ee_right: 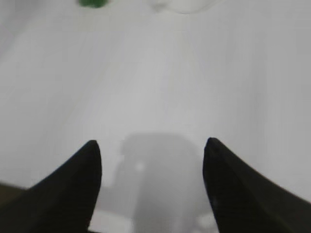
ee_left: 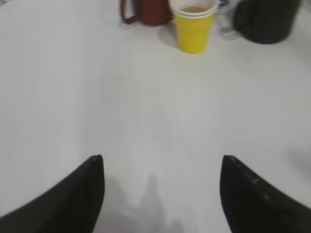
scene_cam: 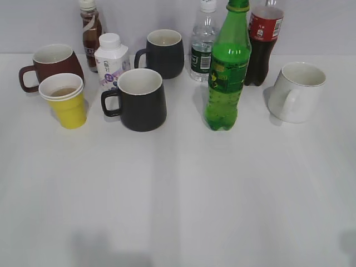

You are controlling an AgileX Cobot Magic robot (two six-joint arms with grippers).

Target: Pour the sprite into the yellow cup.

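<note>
Green plastic catches our eye first: the sprite point(scene_cam: 227, 72) stands upright on the white table point(scene_cam: 178, 194), right of centre, its cap on. Just behind it we see a water bottle point(scene_cam: 203, 44) on one side and a cola bottle point(scene_cam: 263, 41) on the other, and a white mug point(scene_cam: 296, 92) sits to its right, apart from it.

We find the yellow cup point(scene_cam: 67, 101) at the far left of the row, upright, with a little brownish liquid in its bottom. It looks like two cups nested. A red mug point(scene_cam: 51, 65) stands right behind it, so close that we cannot tell whether they touch. To the cup's right we see a black mug point(scene_cam: 139, 99), a small white milk bottle point(scene_cam: 111, 61) behind that, a brown drink bottle point(scene_cam: 90, 30) further back, and a second dark mug point(scene_cam: 162, 53) near the rear.

Neither arm shows in the exterior view. In the left wrist view our left gripper point(ee_left: 162, 187) has its fingers spread wide with nothing between them, over bare table, and the yellow cup point(ee_left: 193, 26) is well ahead of it. In the right wrist view our right gripper point(ee_right: 151, 182) is likewise spread and holds nothing; a sliver of the sprite point(ee_right: 92, 3) shows at the top edge, far off.
</note>
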